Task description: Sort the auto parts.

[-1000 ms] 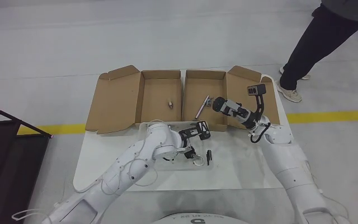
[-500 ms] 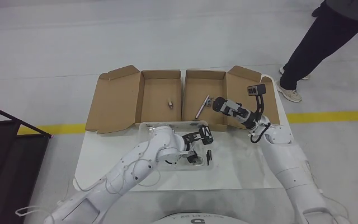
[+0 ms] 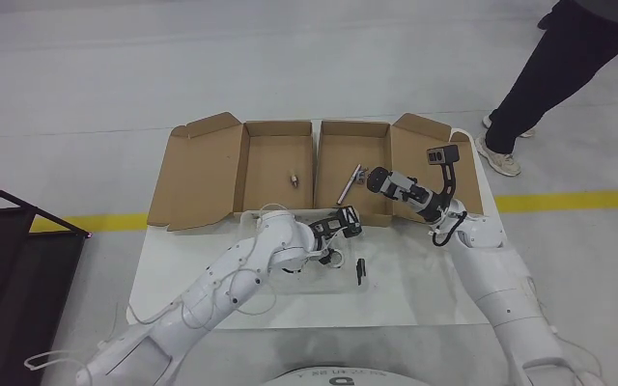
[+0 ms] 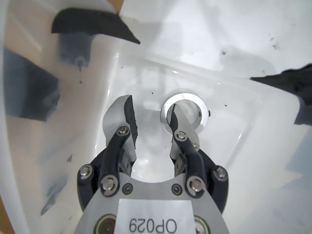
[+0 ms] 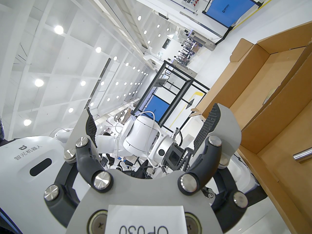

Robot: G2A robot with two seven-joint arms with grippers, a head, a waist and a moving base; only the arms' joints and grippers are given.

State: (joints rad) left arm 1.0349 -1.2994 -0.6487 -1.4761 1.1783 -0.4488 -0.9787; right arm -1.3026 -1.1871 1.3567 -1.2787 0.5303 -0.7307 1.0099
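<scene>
A silver metal ring point(image 4: 195, 103) lies on the floor of a clear plastic tray point(image 4: 231, 127). My left gripper point(image 4: 151, 114) is down in that tray point(image 3: 253, 220), open, with one fingertip point(image 4: 174, 116) at the ring's hole and the other beside the ring. From above, the left gripper point(image 3: 331, 258) sits at the tray's right end. My right gripper point(image 3: 363, 177) hangs over the right cardboard box point(image 3: 328, 154), open and empty, close to a metal rod point(image 3: 346, 186) lying in that box. The rod's end point(image 5: 303, 156) also shows in the right wrist view.
The left cardboard box point(image 3: 275, 145) holds one small part point(image 3: 293, 179). A black part point(image 3: 361, 270) lies on the white table point(image 3: 415, 289) just right of the tray. Both boxes stand along the table's far side with flaps spread.
My left gripper has come down a little inside the tray. The right arm and the rod have stayed put.
</scene>
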